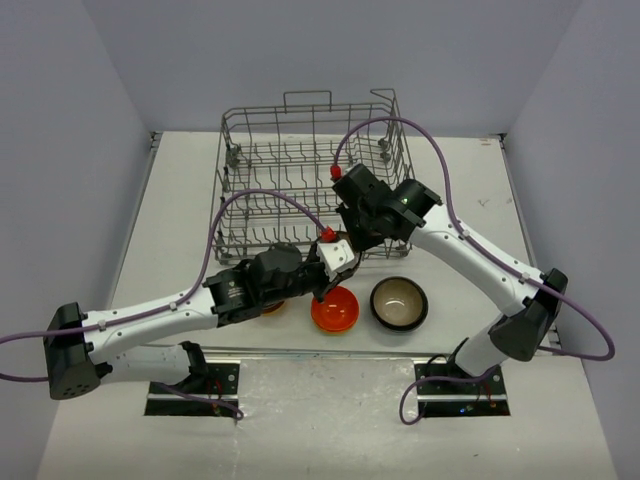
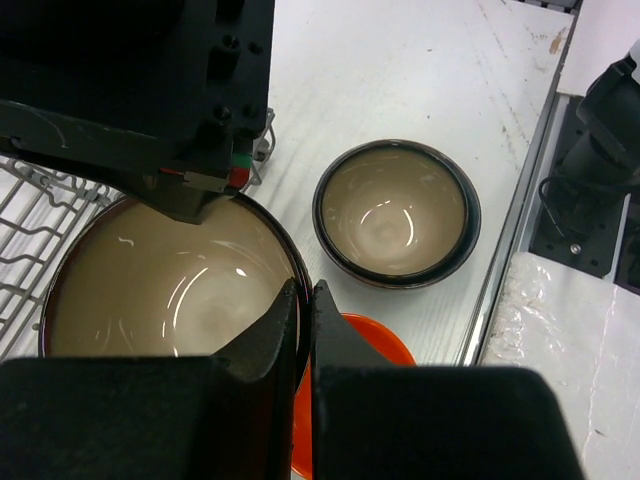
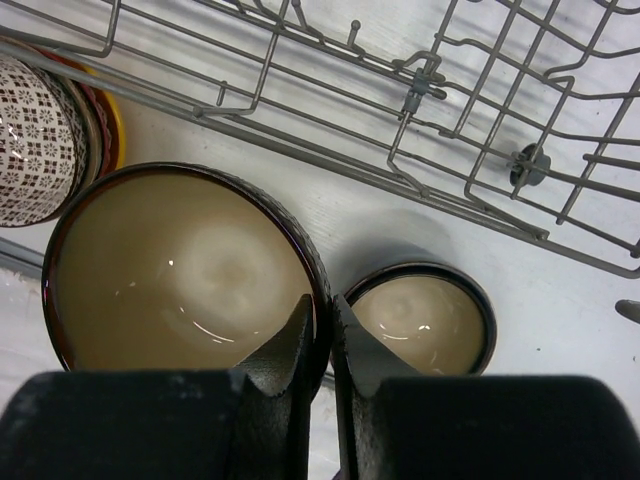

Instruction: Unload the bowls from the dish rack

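Left claw point(image 2: 303, 292) and right claw point(image 3: 322, 308) both pinch the cream-lined bowl point(image 2: 170, 290); a mistimed release could drop it onto the orange bowl point(image 1: 335, 312) at 6 o'clock.

Both arms reach inward, grippers meeting on one bowl.
Left arm point(image 1: 150, 315) lies low and stretched out to the right. The left gripper point(image 2: 303, 290) has its fingers pinched almost together over the rim of the cream bowl point(image 2: 170, 290). Right arm point(image 1: 480, 255) is bent at the elbow and reaches left, wrist tipped down. The right gripper point(image 3: 322, 305) is clamped on the same bowl's rim, on the far side.
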`<state>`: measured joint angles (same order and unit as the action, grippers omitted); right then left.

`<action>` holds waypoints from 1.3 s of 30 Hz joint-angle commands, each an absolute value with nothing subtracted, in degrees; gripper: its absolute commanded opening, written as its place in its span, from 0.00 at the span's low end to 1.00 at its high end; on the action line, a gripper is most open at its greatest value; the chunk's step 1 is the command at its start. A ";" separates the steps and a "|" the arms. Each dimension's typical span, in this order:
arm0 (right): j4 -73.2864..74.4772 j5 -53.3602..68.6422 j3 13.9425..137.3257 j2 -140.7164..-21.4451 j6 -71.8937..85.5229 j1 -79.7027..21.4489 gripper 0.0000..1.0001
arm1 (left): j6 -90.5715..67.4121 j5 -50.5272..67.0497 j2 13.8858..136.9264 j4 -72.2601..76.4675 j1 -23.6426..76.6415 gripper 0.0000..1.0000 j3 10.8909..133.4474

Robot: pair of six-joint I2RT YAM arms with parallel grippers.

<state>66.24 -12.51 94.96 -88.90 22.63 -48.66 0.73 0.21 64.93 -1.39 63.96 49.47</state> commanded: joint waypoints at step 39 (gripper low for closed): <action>45.97 -21.45 45.02 -40.00 41.47 -37.27 0.00 | -28.74 -40.97 58.28 -20.04 53.21 1.00 60.39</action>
<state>51.46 -19.07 47.18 -41.85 36.12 -38.09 -22.06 -34.68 60.69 -15.33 58.41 60.40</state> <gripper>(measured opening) 0.087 0.997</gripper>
